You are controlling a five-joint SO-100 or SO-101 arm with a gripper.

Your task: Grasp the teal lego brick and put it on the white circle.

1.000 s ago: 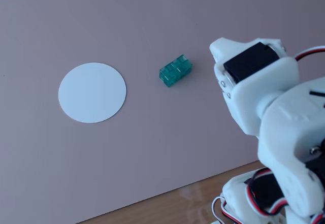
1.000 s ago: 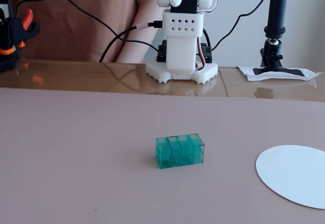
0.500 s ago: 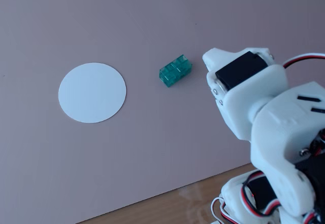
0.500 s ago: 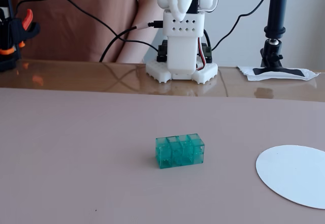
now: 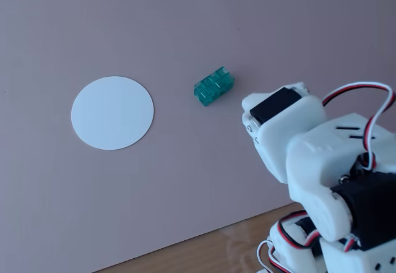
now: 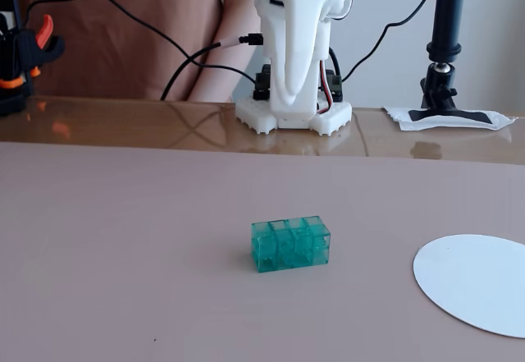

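Observation:
The teal lego brick [image 5: 214, 86] lies on the pinkish-mauve mat, free of any grip; it also shows in the other fixed view [image 6: 290, 244]. The white circle [image 5: 112, 112] lies flat on the mat to the brick's left, a short gap away, with nothing on it; in the other fixed view [image 6: 480, 282] it sits to the brick's right, cut by the frame edge. My gripper [image 6: 295, 103] hangs over the mat, its jaws together and holding nothing, just behind the brick. In a fixed view its tip [image 5: 247, 115] is just right of and below the brick.
The mat [image 5: 185, 25] ends at a wooden table edge [image 5: 204, 248] near the arm's base [image 6: 294, 120]. A black camera stand [image 6: 443, 42] stands at the back right, an orange clamp [image 6: 33, 42] at the back left. Cables and a seated person are behind.

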